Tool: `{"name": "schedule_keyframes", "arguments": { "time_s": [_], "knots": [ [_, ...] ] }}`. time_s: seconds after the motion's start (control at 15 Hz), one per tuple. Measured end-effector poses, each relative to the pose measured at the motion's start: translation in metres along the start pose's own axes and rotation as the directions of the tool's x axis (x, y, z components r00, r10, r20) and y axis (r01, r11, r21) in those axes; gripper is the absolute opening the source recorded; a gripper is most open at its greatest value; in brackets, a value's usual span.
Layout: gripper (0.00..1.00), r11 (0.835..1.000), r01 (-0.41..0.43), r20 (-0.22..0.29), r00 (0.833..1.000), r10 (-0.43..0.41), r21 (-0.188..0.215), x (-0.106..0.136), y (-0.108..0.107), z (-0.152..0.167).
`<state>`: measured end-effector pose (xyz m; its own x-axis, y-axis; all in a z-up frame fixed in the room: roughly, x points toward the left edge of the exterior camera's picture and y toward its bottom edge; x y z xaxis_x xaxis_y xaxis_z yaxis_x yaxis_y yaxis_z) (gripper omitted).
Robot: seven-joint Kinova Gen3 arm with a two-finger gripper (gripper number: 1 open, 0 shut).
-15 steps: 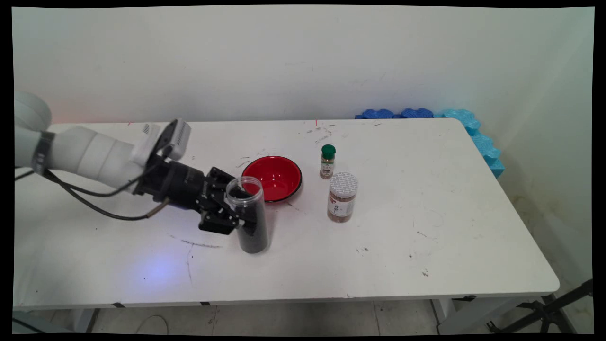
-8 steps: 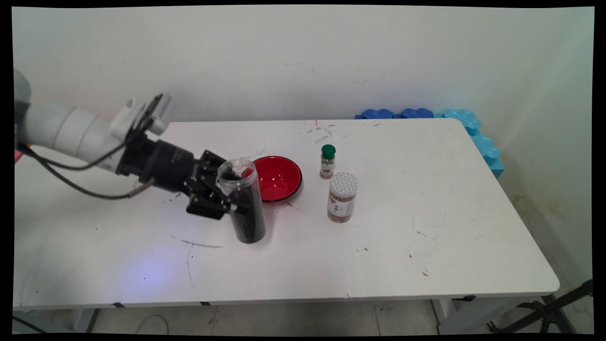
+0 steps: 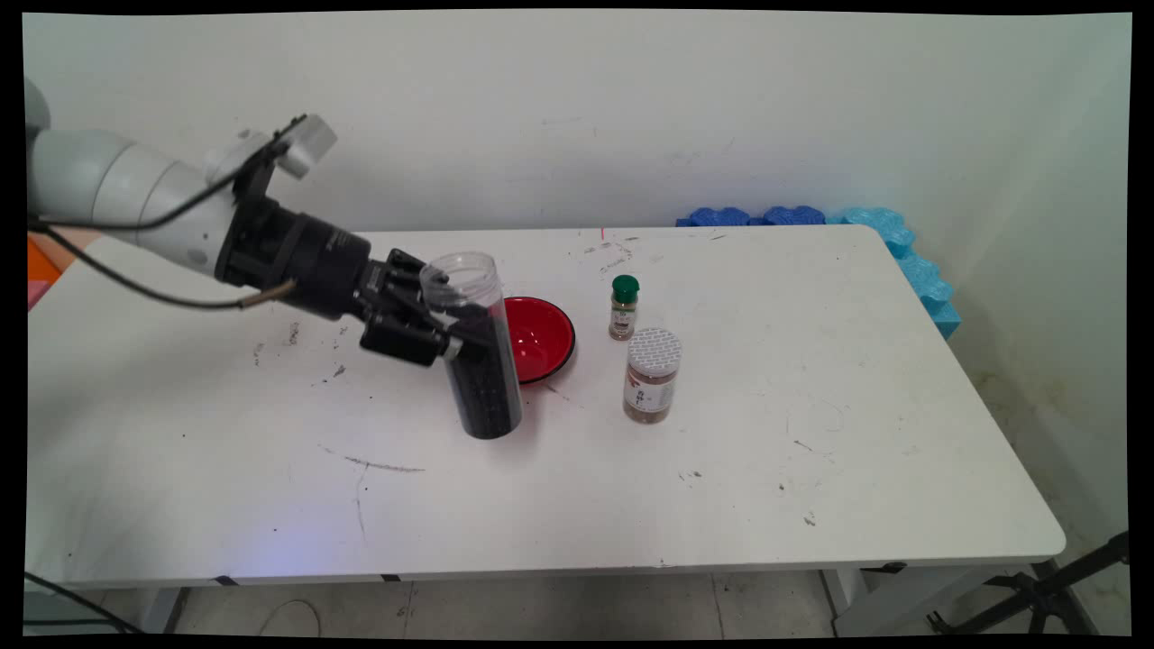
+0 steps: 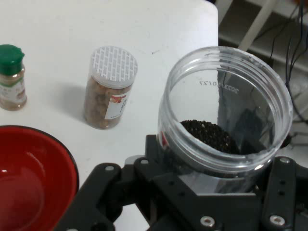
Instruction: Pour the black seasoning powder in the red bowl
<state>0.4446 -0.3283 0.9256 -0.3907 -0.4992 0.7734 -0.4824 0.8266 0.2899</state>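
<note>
My gripper (image 3: 455, 338) is shut on a clear lidless jar (image 3: 475, 347) filled about two thirds with black grains. The jar hangs above the table, slightly tilted, its open mouth toward the upper left. In the hand view the open jar (image 4: 226, 115) sits between the fingers, the black grains (image 4: 209, 134) showing inside. A red bowl (image 3: 538, 339) lies just right of and behind the jar; its rim (image 4: 72, 166) shows at the lower left of the hand view, and it looks empty.
Right of the bowl stand a small green-capped spice bottle (image 3: 623, 307) (image 4: 10, 77) and a white-lidded jar of brown spice (image 3: 651, 375) (image 4: 109, 87). Blue foam pieces (image 3: 865, 236) line the table's far right corner. The white table (image 3: 811, 469) has scuff marks.
The gripper has lifted the jar off the table and carried it up and slightly right, toward the red bowl. The arm rose with it.
</note>
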Motion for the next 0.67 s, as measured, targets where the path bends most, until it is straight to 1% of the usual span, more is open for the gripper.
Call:
{"name": "schedule_keyframes", "arguments": {
  "time_s": [0.07, 0.2, 0.27, 0.4, 0.6, 0.67],
  "knots": [
    [0.00, 0.999, 0.050, -0.007, 0.999, -0.050, -0.004, 0.004, -0.003, -0.001],
    [0.00, 0.989, 0.148, -0.022, 0.989, -0.148, -0.010, 0.010, -0.009, -0.001],
    [0.00, 0.979, 0.201, -0.032, 0.979, -0.202, -0.015, 0.013, -0.013, -0.001],
    [0.00, 0.959, 0.281, -0.049, 0.958, -0.282, -0.027, 0.017, -0.019, -0.001],
    [0.00, 0.931, 0.361, -0.068, 0.929, -0.364, -0.045, 0.020, -0.026, -0.001],
    [0.00, 0.918, 0.392, -0.074, 0.916, -0.395, -0.051, 0.021, -0.029, 0.000]
  ]
}}
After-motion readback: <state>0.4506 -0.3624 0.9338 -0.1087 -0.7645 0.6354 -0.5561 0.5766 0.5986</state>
